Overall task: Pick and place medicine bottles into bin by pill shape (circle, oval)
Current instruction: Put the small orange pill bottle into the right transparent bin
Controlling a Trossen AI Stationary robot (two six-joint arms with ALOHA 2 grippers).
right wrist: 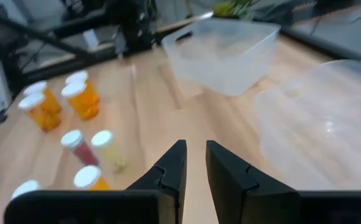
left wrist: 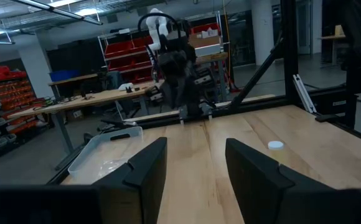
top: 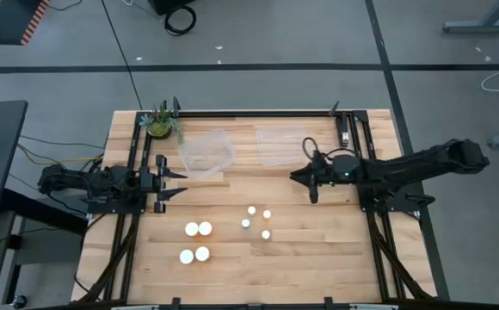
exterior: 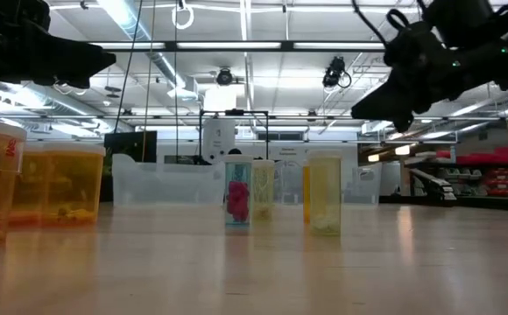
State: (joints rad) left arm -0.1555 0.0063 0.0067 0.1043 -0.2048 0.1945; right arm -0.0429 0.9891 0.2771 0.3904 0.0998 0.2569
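eight bottles [top: 200, 229] standing on the bench [top: 318, 258], none binned: four wide caps nearest, four narrow [top: 252, 210] just beyond, toward the bins. farther on, two clear bins [top: 206, 153] side by side, bottles well short of them. left pincer [top: 175, 183] beside the left bin, fingers apart, empty. right pincer [top: 304, 176] near the right bin [top: 281, 143], fingers slightly apart, holding nothing. risk: narrow bottles crowded, so closing on one likely tips a neighbour; pill shape barely readable, so wrong-bin drops plausible.

White-capped orange, pale yellow and clear bluish bottles [right wrist: 81, 96]; clear bins [right wrist: 221, 53]; pale wood table [top: 318, 245].
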